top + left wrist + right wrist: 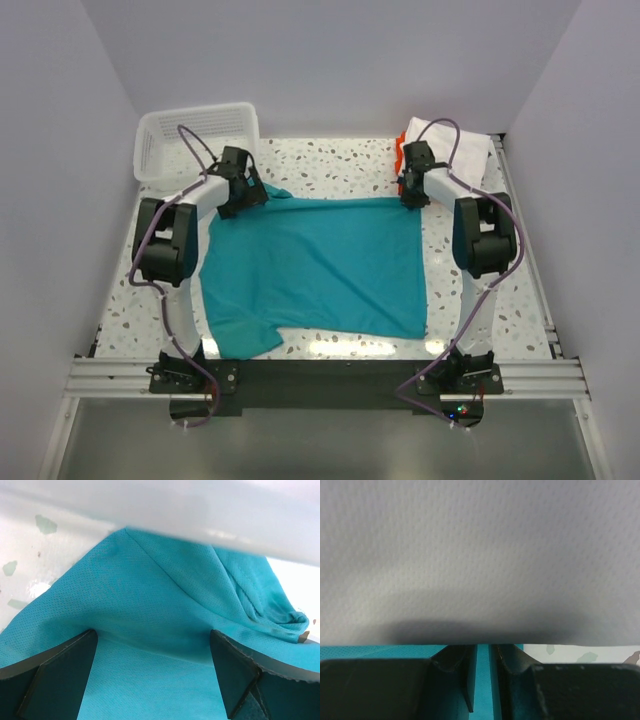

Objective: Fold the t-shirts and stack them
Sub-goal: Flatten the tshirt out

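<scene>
A teal t-shirt (320, 265) lies spread flat on the speckled table (330, 160), with one sleeve at the near left. My left gripper (245, 195) is over its far left corner. In the left wrist view it (152, 680) is wide open, with a ridge of the teal cloth (150, 590) running between the fingers. My right gripper (411, 198) is at the far right corner. In the right wrist view its jaws (482, 680) are nearly together, with teal cloth (370, 651) in the narrow gap. A white t-shirt (455, 140) and an orange one (400, 155) lie behind it. No dark-edged one shows.
A white slatted basket (195, 140) stands at the back left corner, just behind my left gripper. White walls close in the table at the back and on both sides. The right wrist view faces the white t-shirt close up.
</scene>
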